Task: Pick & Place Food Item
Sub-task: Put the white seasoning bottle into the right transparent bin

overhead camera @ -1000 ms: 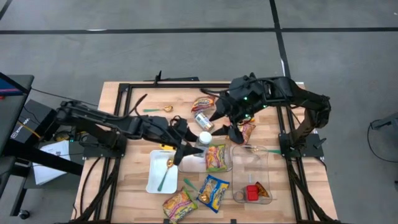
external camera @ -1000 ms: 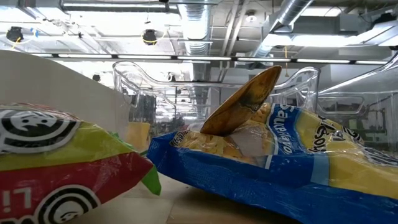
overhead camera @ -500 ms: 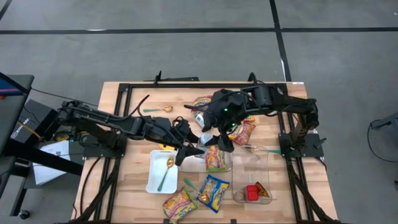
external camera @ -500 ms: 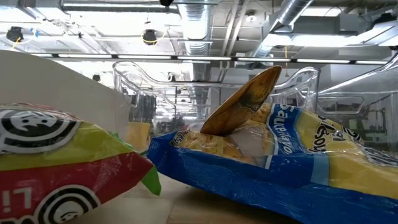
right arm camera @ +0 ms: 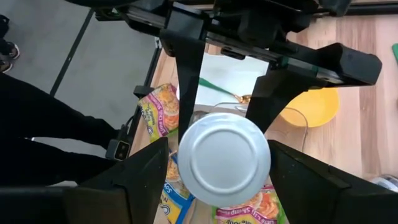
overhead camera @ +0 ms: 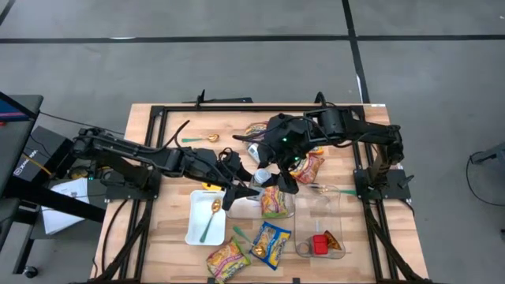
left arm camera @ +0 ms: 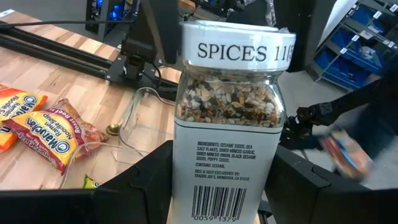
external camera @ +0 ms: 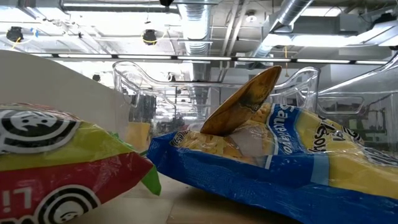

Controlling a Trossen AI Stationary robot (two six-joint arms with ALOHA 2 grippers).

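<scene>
White-lidded spice jar [left arm camera: 229, 118] is gripped upright by the left gripper [overhead camera: 241, 189], fingers pinched on the jar's lower sides, approx. mid-table, high above the clear tray holding a snack packet [overhead camera: 274, 200]. From the right wrist view the jar lid [right arm camera: 224, 159] is seen straight below, centred between the right gripper's fingers [right arm camera: 152, 180], which are spread wide either side w/o touching it. In the high view the right gripper [overhead camera: 274, 175] is placed directly over the jar, so a handover or a top grasp is judged to be in progress; not yet completed.

Done so far, as judged: jar lifted or steadied by left arm, right arm lined up. Left to do: closing on the lid, release by left, carry and set-down. Destination can't be told; a clear bin [overhead camera: 319, 221] at the right, w/ a red item inside, is a likely candidate. Other packets [overhead camera: 271, 244] are lying near the table's front edge, untouched.
</scene>
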